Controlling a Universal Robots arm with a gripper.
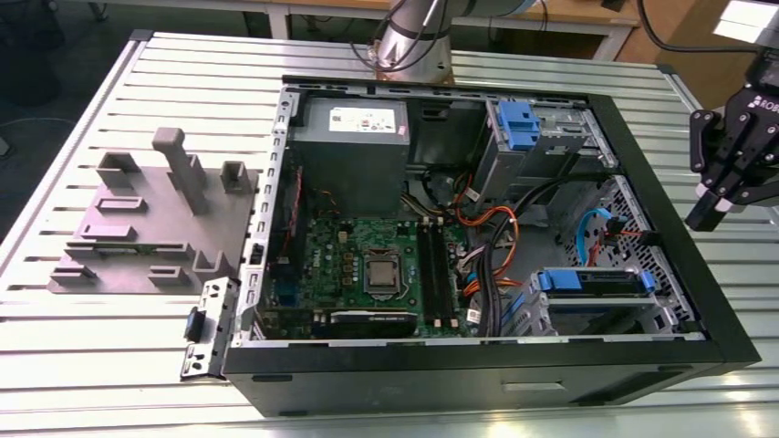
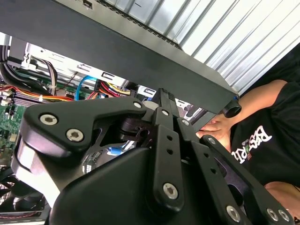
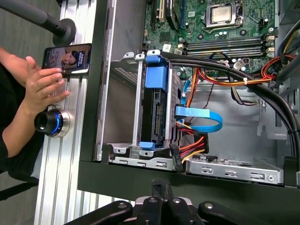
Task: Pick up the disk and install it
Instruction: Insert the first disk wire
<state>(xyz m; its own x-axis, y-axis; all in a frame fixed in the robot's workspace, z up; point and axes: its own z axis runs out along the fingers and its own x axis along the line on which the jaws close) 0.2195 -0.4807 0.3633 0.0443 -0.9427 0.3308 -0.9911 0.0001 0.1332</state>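
We see the claw (image 1: 709, 214) closed on nothing at the exterior view's right edge, outside the computer case (image 1: 487, 376), well apart from the disk (image 1: 593, 282) seated in its lower-right bay.

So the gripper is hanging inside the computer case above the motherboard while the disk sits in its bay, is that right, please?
Not quite. In the exterior view the gripper hangs outside the computer case, beyond its wall on the exterior view's right, not above the motherboard. The disk does sit in its bay.
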